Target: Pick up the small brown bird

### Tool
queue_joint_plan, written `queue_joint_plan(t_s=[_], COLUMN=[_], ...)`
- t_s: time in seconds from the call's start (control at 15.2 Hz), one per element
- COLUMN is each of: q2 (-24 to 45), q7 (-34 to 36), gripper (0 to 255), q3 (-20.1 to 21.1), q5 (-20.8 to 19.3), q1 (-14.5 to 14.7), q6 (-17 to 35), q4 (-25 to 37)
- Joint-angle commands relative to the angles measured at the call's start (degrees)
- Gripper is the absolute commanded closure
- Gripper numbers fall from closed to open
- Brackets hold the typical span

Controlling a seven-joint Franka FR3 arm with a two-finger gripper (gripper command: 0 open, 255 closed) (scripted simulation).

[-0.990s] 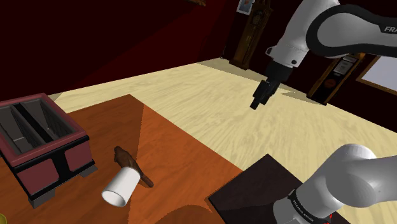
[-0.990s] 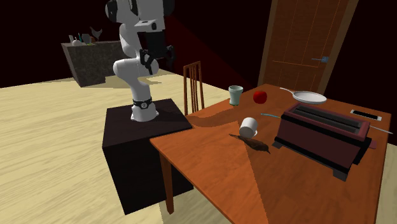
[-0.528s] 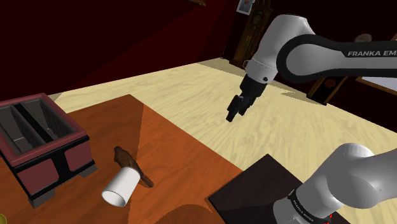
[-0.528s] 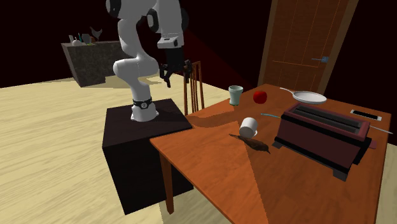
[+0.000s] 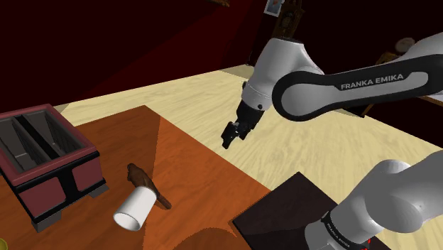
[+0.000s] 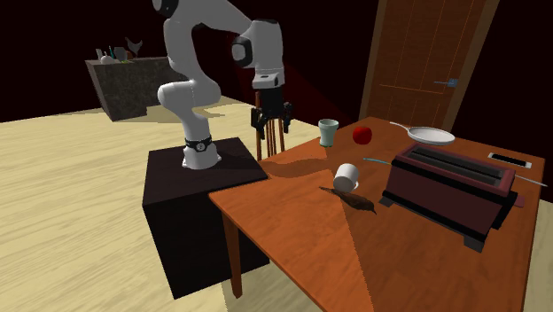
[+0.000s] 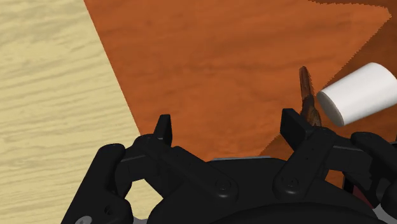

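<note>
One tool [image 5: 227, 140], spread, perhaps over table [image 5: 186, 169] edge

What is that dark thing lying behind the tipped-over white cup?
A small brown bird lies on the table right beside the white cup. In the shoulder view the cup covers part of its body, and both ends stick out.

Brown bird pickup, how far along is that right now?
Done: nothing yet. The brown bird lies untouched on the table, right beside the white cup. In hand: the approach. The gripper hangs open in the air near the table's edge, well short of the bird. Left: get over the bird, come down, close on it and lift.
</note>
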Motion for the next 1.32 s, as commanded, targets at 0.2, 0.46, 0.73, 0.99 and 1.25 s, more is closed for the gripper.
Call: queue_joint_plan(t_s=[0.2,0.46,0.73,0.99,1.25], q2=[11.05,21.11,31.57,41.2,50.15], q7=[8.82,18.72,29.52,37.7,42.89], gripper=[0,0,0,0,0], q3=[6.08,9.36,8.81,5.36,1.73], q5=[-6.3,-16.45,-28.74,-38.28,-44.47], q1=[-1.3,-1.95,0.77,6.39,12.25], q6=[8.3,12.87,14.81,14.88,14.04], q4=[3.93,8.72,15.17,22.99,31.91])
